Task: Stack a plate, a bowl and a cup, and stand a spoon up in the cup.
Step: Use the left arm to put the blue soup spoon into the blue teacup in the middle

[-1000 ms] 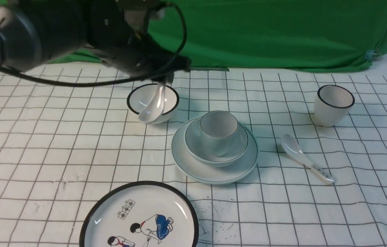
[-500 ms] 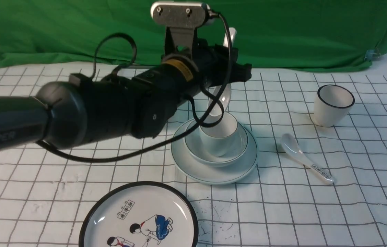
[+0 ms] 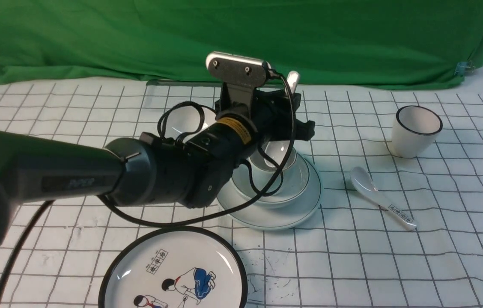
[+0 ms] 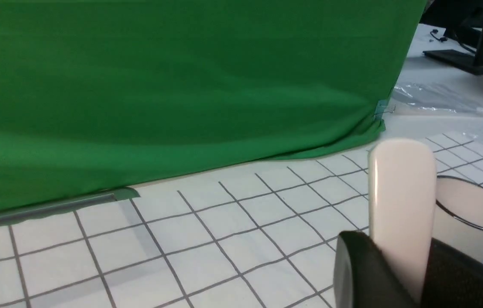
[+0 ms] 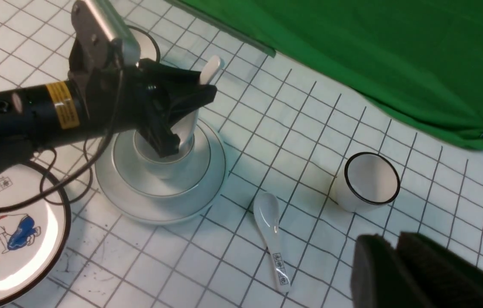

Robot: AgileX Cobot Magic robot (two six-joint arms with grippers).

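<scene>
The pale plate [image 3: 267, 217] holds the shallow bowl [image 3: 299, 186], and the small cup [image 3: 289, 161] stands in the bowl. My left gripper [image 3: 296, 116] is shut on the plain white spoon [image 3: 293, 80] and holds it upright over the cup. The handle sticks up and the scoop end [image 3: 276, 152] reaches down into the cup. In the left wrist view the handle [image 4: 401, 201] rises between the jaws. The right wrist view shows the stack [image 5: 209, 184], the handle [image 5: 211, 68] and my right gripper [image 5: 389, 252], part open and empty above the cloth.
A black-rimmed cup [image 3: 417, 128] stands at the far right. A spoon with printed marks [image 3: 378, 199] lies right of the stack. A cartoon plate [image 3: 173, 269] is at the front edge. A black-rimmed bowl [image 3: 181, 124] sits behind my left arm. A green cloth hangs at the back.
My left arm swung right from over the black-rimmed bowl with the spoon, turned it upright, then lowered it so the scoop end went into the cup.
</scene>
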